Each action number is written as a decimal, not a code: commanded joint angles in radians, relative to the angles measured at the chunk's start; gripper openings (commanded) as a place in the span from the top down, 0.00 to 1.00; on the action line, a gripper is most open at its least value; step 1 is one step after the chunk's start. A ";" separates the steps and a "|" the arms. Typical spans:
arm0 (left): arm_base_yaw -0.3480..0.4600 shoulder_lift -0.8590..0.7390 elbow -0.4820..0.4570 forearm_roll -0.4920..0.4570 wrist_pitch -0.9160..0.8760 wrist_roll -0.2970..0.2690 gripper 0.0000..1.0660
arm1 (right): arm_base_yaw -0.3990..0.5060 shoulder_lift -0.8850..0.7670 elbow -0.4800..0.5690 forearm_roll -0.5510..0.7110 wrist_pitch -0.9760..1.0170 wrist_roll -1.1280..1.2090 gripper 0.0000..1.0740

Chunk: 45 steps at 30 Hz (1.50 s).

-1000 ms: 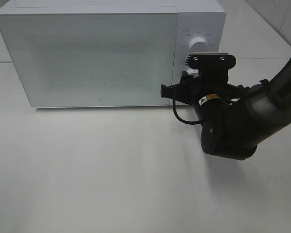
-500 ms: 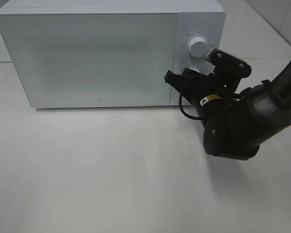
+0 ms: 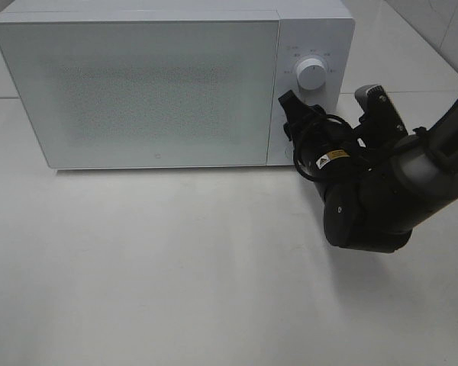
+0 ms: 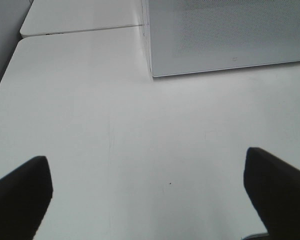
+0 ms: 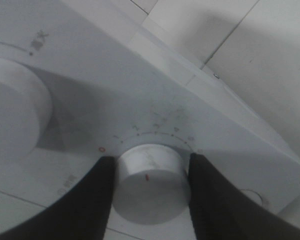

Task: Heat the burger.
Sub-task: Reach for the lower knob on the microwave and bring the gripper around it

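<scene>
Exterior high view: the burger cannot be seen; the white microwave (image 3: 137, 84) stands at the far side of the table (image 3: 175, 267) with its frosted door closed. At its right-hand control panel, below the upper dial (image 3: 312, 74), the right gripper (image 5: 150, 172) pinches the lower dial (image 5: 151, 187), a finger pressed on each side. The left gripper (image 4: 147, 195) hangs spread wide over bare tabletop, near the microwave's left front corner.

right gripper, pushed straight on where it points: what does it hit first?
The microwave control panel. The right gripper clamps the lower dial between its fingers, so their tips would meet the panel face behind it. Remaining gap looks small; depth unclear.
</scene>
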 commanded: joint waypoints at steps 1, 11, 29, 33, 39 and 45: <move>0.001 -0.026 0.002 -0.007 -0.002 -0.001 0.08 | 0.013 -0.007 -0.020 -0.162 -0.035 0.119 1.00; 0.001 -0.026 0.002 -0.007 -0.002 -0.001 0.08 | 0.013 -0.007 -0.020 -0.159 -0.055 0.444 1.00; 0.001 -0.026 0.002 -0.007 -0.002 -0.001 0.08 | 0.013 -0.007 -0.020 -0.105 -0.109 0.753 1.00; 0.001 -0.026 0.002 -0.007 -0.002 -0.001 0.08 | 0.013 -0.007 -0.029 -0.085 -0.111 0.821 0.99; 0.001 -0.026 0.002 -0.007 -0.002 -0.001 0.08 | 0.013 -0.007 -0.064 -0.046 -0.103 0.878 0.99; 0.001 -0.026 0.002 -0.007 -0.002 -0.001 0.08 | 0.013 -0.007 -0.105 -0.044 -0.073 0.894 1.00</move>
